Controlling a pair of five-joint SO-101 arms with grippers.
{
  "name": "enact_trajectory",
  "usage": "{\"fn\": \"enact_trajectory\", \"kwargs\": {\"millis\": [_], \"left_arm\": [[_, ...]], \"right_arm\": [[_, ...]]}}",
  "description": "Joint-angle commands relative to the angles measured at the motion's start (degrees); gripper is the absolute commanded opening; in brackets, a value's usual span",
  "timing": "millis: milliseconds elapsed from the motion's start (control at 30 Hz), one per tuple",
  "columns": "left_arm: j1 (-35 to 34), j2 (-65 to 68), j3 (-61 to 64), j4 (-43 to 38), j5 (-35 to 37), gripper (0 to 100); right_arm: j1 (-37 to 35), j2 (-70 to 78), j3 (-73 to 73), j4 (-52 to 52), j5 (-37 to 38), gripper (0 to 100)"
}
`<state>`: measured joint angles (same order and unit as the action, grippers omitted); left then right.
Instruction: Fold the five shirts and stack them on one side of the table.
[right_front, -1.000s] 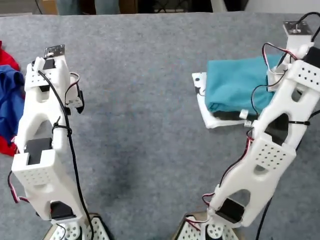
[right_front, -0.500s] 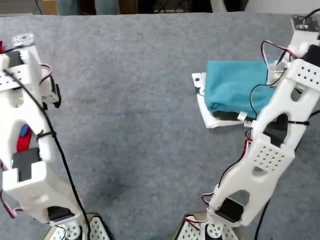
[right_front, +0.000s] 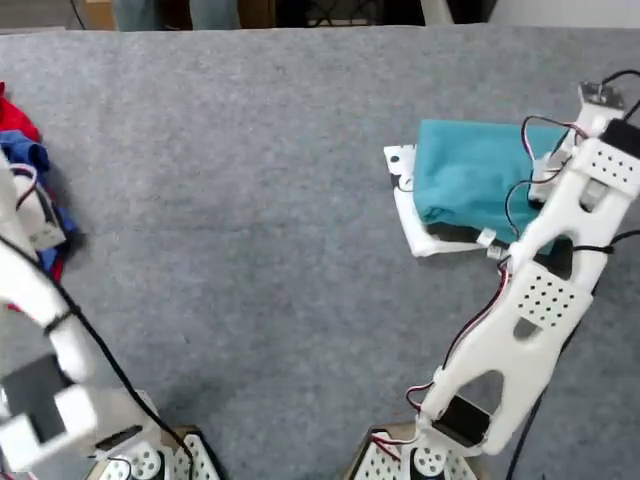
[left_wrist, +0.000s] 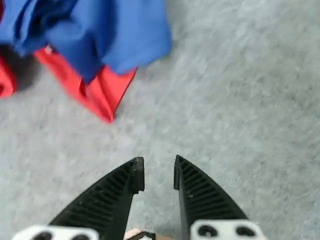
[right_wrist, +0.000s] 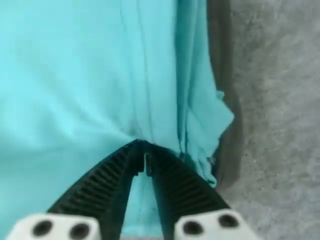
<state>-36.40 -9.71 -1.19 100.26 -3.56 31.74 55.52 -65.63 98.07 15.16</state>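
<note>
fingers (left_wrist: 197, 190) of the left gripper (left_wrist: 159, 174) stand a little apart with a narrow gap between the tips and nothing in them, hanging over bare grey table cover (left_wrist: 240, 100). near them lies a crumpled blue shirt (left_wrist: 100, 35) on top of a red shirt (left_wrist: 95, 92), whose corner pokes out from under it. from above, that heap sits at the table's left edge, with the left arm (right_front: 40, 300) beside it. over on the right, the right gripper (right_wrist: 145, 162) has its fingers (right_wrist: 175, 190) drawn all but together, tips down on the folded teal shirt (right_wrist: 75, 75); whether they pinch a fold i cannot tell. the teal shirt tops a stack, with a dark layer (right_front: 455, 233) and a white shirt (right_front: 410, 215) under it, and the right arm (right_front: 545, 290) reaches over its near edge.
</note>
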Motion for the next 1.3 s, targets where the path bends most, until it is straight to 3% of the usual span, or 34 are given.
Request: {"fn": "enact_trajectory", "kwargs": {"millis": [0,133,300,467,667,800,1000,1267], "left_arm": [[-2.59,-8.53,3.47,0.44,-0.62,13],[-9.54,-11.08,6.64,0.53,0.00,21],[-19.65,-8.97,4.79,-2.46,-1.41,22],[-20.97,1.05,4.00,-11.60,-2.55,24],[-16.40,17.93,-2.33,-26.55,4.84,24],[-12.53,28.22,-11.91,-27.16,6.59,23],[-7.69,34.73,-23.34,-21.36,6.07,2],[1.63,31.82,-30.99,-8.70,-0.97,3]], "right_arm": [[-3.60,-2.59,-7.96,2.99,-0.26,1.8],[-6.07,-3.21,-12.53,2.99,-0.26,1.8],[-8.97,-3.30,-20.44,3.08,-0.35,1.8],[-13.80,-3.30,-29.93,3.16,-0.35,1.8],[-19.08,-6.29,-28.18,3.16,-0.70,1.6],[-20.13,-8.04,-28.26,3.16,-0.88,1.5],[-19.96,-12.62,-27.74,3.25,-5.10,1.5],[-23.47,-15.52,-27.91,3.25,-4.92,1.5]]}}
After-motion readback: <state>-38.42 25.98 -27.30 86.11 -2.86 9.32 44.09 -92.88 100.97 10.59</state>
